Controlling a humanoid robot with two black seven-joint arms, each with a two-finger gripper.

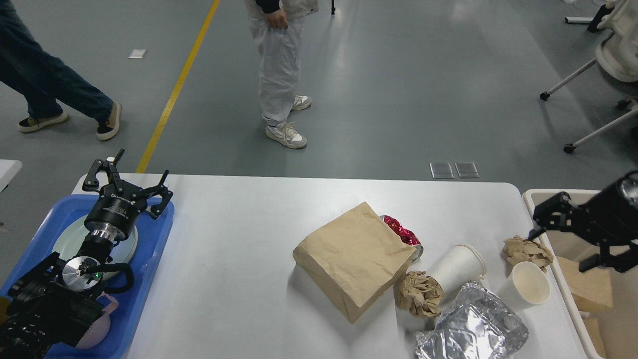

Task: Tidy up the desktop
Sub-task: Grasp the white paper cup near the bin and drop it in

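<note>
The white desktop [239, 249] holds litter on its right half: a brown paper bag [354, 259], a crushed red can [402, 233], two brown paper wads [418, 294] [526, 251], a white cup on its side [458, 267], a second cup [529, 289] and crumpled foil [473, 329]. My left gripper [127, 182] hangs open and empty over the far end of the blue tray [149, 279]. My right gripper [560, 244] is open with nothing between its fingers. It hovers over the left wall of the beige bin [527, 198], next to the right-hand paper wad.
White plates [70, 239] and a pink mug [97, 334] lie in the blue tray under my left arm. Brown cardboard pieces [590, 289] sit in the bin. Two people stand or walk on the floor beyond the table, and an office chair [613, 70] is at the far right.
</note>
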